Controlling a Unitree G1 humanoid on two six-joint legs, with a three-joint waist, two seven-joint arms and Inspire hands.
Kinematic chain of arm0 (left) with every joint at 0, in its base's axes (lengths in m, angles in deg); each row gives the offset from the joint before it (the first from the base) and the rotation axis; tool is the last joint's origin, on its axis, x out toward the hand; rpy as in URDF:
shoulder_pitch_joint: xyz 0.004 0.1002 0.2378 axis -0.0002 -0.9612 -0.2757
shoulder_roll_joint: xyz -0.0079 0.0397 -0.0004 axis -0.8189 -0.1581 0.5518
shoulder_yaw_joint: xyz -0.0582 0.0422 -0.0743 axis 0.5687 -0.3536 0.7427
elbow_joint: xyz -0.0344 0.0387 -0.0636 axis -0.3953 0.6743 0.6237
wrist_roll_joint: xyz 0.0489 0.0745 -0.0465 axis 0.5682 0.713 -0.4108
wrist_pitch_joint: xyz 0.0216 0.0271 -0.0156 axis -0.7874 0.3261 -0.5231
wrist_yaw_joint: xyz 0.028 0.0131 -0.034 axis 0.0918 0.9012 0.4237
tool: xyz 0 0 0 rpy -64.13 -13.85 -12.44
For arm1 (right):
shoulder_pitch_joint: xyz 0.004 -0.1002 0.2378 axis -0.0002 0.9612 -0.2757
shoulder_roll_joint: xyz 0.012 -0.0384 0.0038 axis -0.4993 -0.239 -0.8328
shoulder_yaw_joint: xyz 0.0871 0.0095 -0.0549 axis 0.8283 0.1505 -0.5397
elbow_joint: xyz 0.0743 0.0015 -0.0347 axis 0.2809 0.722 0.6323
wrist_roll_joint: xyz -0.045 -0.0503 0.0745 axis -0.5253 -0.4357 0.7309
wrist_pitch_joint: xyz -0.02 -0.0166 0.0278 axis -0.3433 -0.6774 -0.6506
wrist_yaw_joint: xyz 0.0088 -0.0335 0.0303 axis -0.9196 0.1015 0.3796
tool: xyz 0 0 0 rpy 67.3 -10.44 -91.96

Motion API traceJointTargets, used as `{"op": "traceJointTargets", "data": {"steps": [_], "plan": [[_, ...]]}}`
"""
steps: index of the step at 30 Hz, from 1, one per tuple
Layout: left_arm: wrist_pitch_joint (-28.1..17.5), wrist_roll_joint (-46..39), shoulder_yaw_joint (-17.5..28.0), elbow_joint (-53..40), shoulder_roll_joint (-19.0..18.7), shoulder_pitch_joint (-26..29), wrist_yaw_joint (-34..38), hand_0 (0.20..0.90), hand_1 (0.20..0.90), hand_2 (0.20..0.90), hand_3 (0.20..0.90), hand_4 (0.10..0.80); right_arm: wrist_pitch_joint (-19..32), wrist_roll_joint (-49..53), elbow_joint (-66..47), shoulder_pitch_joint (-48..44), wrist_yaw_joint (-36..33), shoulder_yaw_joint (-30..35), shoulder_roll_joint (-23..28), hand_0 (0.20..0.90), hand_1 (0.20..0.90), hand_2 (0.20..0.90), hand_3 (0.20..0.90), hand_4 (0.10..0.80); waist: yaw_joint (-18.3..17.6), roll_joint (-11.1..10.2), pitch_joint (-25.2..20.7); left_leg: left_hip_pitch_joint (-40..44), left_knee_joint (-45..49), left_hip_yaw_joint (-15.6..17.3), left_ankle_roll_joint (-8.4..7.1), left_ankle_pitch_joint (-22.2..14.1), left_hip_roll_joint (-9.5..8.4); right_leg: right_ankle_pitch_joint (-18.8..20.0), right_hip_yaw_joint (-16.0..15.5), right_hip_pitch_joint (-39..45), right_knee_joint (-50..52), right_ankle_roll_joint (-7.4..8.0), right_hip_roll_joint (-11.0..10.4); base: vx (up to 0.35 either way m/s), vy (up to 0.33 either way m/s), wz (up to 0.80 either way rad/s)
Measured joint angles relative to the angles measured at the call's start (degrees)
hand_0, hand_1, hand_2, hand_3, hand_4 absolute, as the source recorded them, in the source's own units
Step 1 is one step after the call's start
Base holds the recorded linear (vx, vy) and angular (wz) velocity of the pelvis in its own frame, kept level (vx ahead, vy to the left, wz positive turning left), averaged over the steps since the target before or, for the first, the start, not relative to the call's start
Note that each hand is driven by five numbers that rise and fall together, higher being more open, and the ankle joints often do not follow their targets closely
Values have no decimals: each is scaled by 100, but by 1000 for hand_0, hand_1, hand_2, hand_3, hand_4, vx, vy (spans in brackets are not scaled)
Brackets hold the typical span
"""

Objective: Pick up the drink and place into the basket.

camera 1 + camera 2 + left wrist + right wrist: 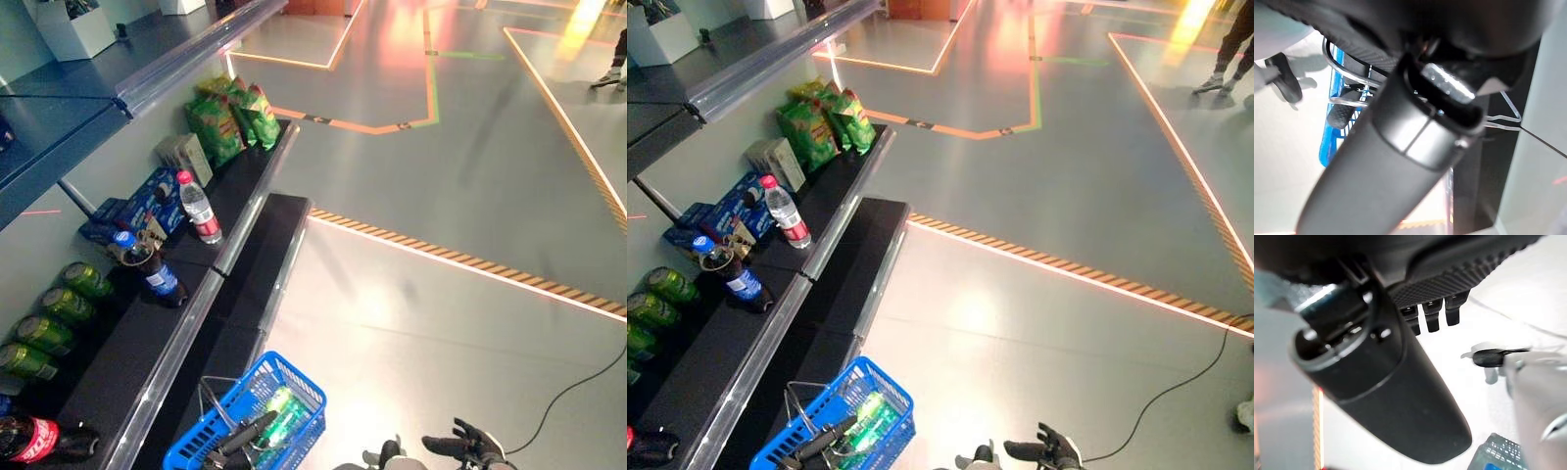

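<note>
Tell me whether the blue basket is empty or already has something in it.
Not empty. The blue basket holds a green drink lying inside, seen through its open top in both eye views. What else it holds cannot be told.

Both hands are dark, near-black. Right hand (470,448): slim segmented fingers, glossy in places, with a grey metal bit just beside it at the frame's lower edge. Up close, the right hand's thumb (1386,382) is a thick, smooth black cylinder with a rounded tip, a grey ring at its base and small screw heads there. The palm edge has a knurled, dotted rubber texture; its fingertips (1432,316) are short, squared black stubs. Left hand (1400,147): the same smooth black thumb with a fine seam line, a shiny metal insert near its base, and a ribbed black band behind.
</note>
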Motion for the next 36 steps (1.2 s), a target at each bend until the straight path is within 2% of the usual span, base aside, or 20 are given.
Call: {"op": "traceJointTargets", "data": {"steps": [1,4,5,6,7,9,10,11,12,13,14,17,21,24,26,27,29,32,34,36], "plan": [[-75,3,83,4,-19,76,0,300,300,300,200,100,-1,-1,4,-15,13,-17,-36,900,900,900,900,800,17,-51,-7,-347,591,-114,-174,222,34,-33,0,43,-16,-70,19,144,-165,-14],[-91,-13,167,6,-75,90,-63,300,300,300,200,100,-21,4,29,83,-8,-124,-50,900,900,900,900,800,127,-196,-52,-755,1400,-181,-206,981,61,-55,-10,407,-388,-291,31,164,-86,-2],[-102,-28,162,0,-47,99,-78,300,300,300,200,100,-39,5,33,91,-25,-137,-20,900,900,900,900,800,130,-187,-49,-834,1373,-125,-69,818,43,-54,-43,440,-463,-316,36,240,-20,21],[-96,-30,157,1,46,101,-151,300,300,300,200,100,-58,4,36,88,-55,-161,68,900,900,900,900,800,139,-121,-12,-964,898,145,231,563,-42,-38,-108,519,-612,-361,51,237,13,18],[-87,-29,137,1,96,70,-174,300,300,300,200,100,-62,3,37,87,-58,-166,119,900,900,900,900,800,147,-71,9,-977,414,374,323,494,-135,-46,-139,547,-671,-349,78,255,30,14],[-13,-19,61,5,105,16,-179,300,300,300,200,100,-62,4,62,91,-77,-169,136,900,900,900,900,800,159,3,18,-924,-598,822,364,505,-297,-68,-190,617,-732,-341,120,223,44,11],[16,-11,25,12,105,-7,-179,300,300,300,200,100,-59,5,59,140,-87,-169,123,900,900,900,900,800,125,53,-12,-881,-1156,1054,457,596,-382,-118,-373,672,-729,-295,137,278,30,42],[34,-7,-91,12,113,-6,-180,300,300,300,200,100,-56,7,58,233,-121,-166,128,900,900,900,900,800,107,162,-31,-911,-1603,1324,608,734,-410,-203,-513,759,-730,-246,215,305,27,68],[81,1,-172,15,148,-12,-180,300,300,300,200,100,-55,8,58,346,-169,-155,145,900,900,900,900,800,56,339,-83,-864,-1860,1667,636,1021,-330,-291,-661,868,-730,-169,349,258,18,87],[100,15,-174,102,119,10,-142,300,300,300,200,100,-56,11,77,440,-220,-152,88,900,900,900,900,800,-22,381,-84,-807,-2013,2064,1359,995,-302,-425,-834,1022,-724,-41,428,269,50,71],[102,13,-171,156,8,-12,-143,300,300,300,200,100,-52,10,81,473,-233,-161,-43,900,900,900,900,800,-37,271,-94,-744,-2096,2085,1309,950,-389,-476,-883,1037,-723,16,374,269,63,52],[108,9,-74,260,-52,-61,-134,300,300,300,200,100,-54,-15,93,448,-294,-217,-153,900,900,900,900,800,-13,23,-141,-598,-2376,2033,1294,930,-671,-573,-923,1096,-689,155,226,293,67,16],[128,6,-37,232,-50,-64,-134,300,300,300,200,100,-61,-225,79,319,-295,-224,-160,900,900,900,900,800,168,-81,-137,-402,-2551,2045,1280,867,-902,-705,-1053,1284,-624,334,70,239,68,18],[193,33,-4,225,-11,-107,-143,300,300,300,200,100,-73,-232,61,192,-311,-208,-144,900,900,900,900,800,302,10,-80,-123,-2688,2030,1333,758,-931,-1046,-1100,1269,168,479,-44,185,126,31],[197,49,4,224,-6,-99,-145,300,300,300,200,100,-120,-234,60,110,-323,-176,-98,900,900,900,900,800,264,93,-73,-90,-2716,1890,1371,731,-885,-1246,-1075,998,1163,723,-179,110,106,70],[197,50,1,199,-13,-87,-146,300,300,300,200,100,-136,-234,65,110,-339,-158,-78,900,900,900,900,800,239,101,-80,-88,-2711,1889,1386,727,-863,-1275,-1034,879,1593,769,-244,44,30,89],[198,44,-2,130,-76,-84,-159,300,300,300,200,100,-168,-234,118,95,-377,-103,-50,900,900,900,900,800,349,-21,-52,-26,-2702,1760,1519,728,-894,-1340,-625,484,2696,873,-480,37,-75,80],[217,47,-72,131,-188,-84,-157,300,300,300,200,100,-170,-230,310,192,-449,-86,-54,900,900,900,900,800,452,-202,-113,-32,-2694,1057,1635,678,-1034,-1467,-421,466,2947,827,-579,66,-214,102],[228,44,-107,133,-183,-50,-151,300,300,300,200,100,-157,-210,315,225,-505,-71,-52,900,900,900,900,800,377,-136,-93,-77,-2692,530,1619,704,-961,-1585,-237,563,2102,549,-241,187,-188,121],[229,27,-254,133,-159,-26,-136,300,300,300,200,100,-157,-200,306,234,-527,-11,-39,900,900,900,900,800,263,20,-40,-60,-2695,-8,1592,729,-861,-1544,81,483,1386,350,-43,173,-200,138]]}}
